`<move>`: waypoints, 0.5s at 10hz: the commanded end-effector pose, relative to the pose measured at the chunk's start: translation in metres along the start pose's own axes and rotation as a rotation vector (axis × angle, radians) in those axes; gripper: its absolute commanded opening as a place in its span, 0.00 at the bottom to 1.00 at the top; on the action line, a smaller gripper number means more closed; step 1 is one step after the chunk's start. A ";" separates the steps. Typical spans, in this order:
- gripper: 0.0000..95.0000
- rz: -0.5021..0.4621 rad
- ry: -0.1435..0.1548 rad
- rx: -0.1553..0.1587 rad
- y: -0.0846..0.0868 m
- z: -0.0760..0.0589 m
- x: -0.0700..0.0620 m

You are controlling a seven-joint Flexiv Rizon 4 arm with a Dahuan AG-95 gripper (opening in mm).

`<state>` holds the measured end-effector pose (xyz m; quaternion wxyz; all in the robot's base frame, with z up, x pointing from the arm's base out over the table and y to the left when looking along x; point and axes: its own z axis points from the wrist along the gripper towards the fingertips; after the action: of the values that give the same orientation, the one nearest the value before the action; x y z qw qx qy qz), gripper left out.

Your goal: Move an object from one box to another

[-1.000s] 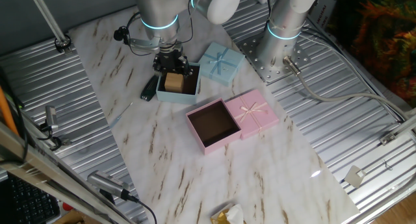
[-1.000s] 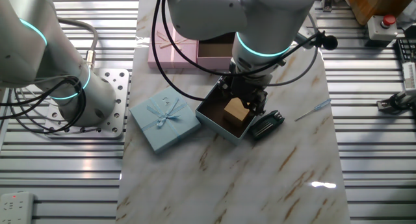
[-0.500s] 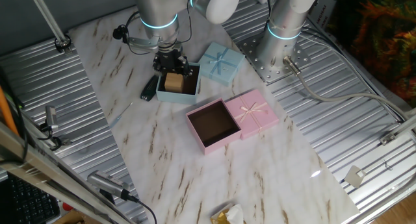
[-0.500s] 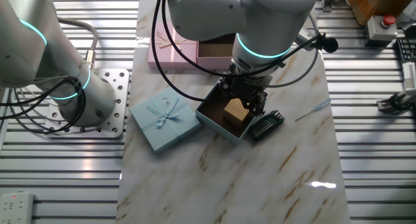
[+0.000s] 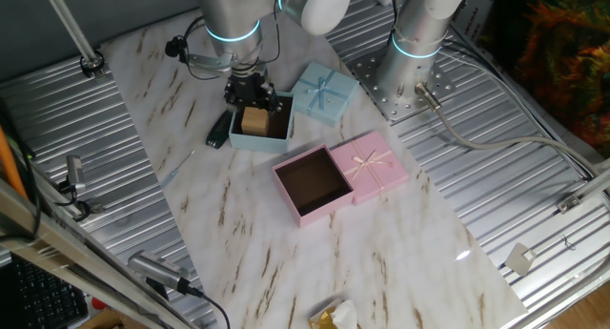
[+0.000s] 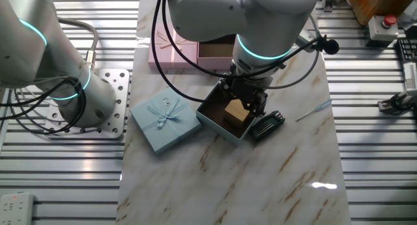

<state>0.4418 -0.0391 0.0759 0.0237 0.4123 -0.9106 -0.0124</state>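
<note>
Item: small tan wooden block point(image 5: 254, 120) in shallow light-blue square box point(image 5: 240, 138); black two-finger tool point(image 5: 252, 98) straddles it, grip state indeterminate; advise centred, firm pinch, then vertical lift clear of walls.

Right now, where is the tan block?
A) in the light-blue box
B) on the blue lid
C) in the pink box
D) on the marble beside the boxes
A: the tan block sits inside the light-blue box, with the gripper down over it; the pink box is empty.

tan block point(image 5: 254, 120), light-blue box point(image 5: 250, 139), pink box point(image 5: 288, 197)
</note>
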 end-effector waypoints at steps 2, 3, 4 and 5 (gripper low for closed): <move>0.80 0.001 -0.002 -0.002 0.000 0.001 0.000; 0.80 -0.001 -0.002 -0.003 -0.001 0.002 0.000; 0.80 0.000 -0.003 -0.003 -0.001 0.002 0.000; 0.80 0.002 -0.003 -0.002 -0.001 0.002 0.000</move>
<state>0.4424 -0.0398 0.0735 0.0228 0.4116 -0.9110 -0.0143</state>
